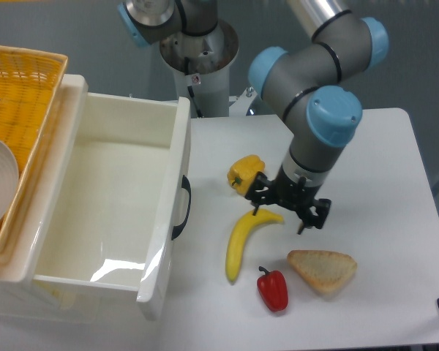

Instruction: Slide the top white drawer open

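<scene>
Top white drawer [110,197] is pulled well out of the cabinet at frame left, interior bare and glossy, a highlight on the floor near the front corner. Its front panel faces the table, with the curved black handle [183,208] on that face. The lower drawer is hidden beneath it.

Gripper [287,207] is well apart from the handle, over the table to its right, pointing down. Fingers [257,197] spread wide with nothing between them; one tip sits toward the stem end of the banana [243,243], the other toward the bread. Can't tell whether a tip touches the banana.

Around it on the white table [366,168]:
- yellow bell pepper [244,172] just left of the gripper, between it and the drawer front
- banana curving down and left from under the gripper
- red bell pepper [273,289] near the banana's lower tip, just right of it
- slice of bread [322,270] right of the red pepper, below the gripper

Yellow wicker basket [22,95] sits on top of the cabinet at far left, a white dish [0,183] partly visible inside it. Arm base [197,66] stands behind the table's back edge.
</scene>
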Controlling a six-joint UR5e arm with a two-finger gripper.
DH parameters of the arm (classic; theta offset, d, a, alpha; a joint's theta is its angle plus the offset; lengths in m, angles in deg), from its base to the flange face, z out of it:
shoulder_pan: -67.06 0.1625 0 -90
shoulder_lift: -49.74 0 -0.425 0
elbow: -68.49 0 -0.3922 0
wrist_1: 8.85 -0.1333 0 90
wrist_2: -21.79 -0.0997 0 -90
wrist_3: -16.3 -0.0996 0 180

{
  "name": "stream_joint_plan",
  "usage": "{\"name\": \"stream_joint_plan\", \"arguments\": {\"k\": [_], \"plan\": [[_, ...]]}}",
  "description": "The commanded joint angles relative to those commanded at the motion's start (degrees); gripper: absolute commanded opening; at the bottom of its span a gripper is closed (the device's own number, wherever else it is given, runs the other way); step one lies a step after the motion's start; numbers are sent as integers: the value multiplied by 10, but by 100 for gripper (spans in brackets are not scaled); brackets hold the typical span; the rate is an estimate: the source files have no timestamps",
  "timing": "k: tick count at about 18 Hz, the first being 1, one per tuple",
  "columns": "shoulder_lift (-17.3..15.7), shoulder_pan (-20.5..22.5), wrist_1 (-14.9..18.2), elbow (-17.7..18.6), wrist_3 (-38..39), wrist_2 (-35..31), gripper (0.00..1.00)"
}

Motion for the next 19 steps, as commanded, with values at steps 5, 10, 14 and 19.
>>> {"name": "stream_joint_plan", "arguments": {"k": [5, 10, 14, 19], "plan": [[15, 34, -1, -7, -122, -12, 100], [34, 65, -3, -22, -236, -35, 100], [40, 69, -3, -26, -265, -55, 100], [45, 69, -4, -31, -265, -55, 100]]}}
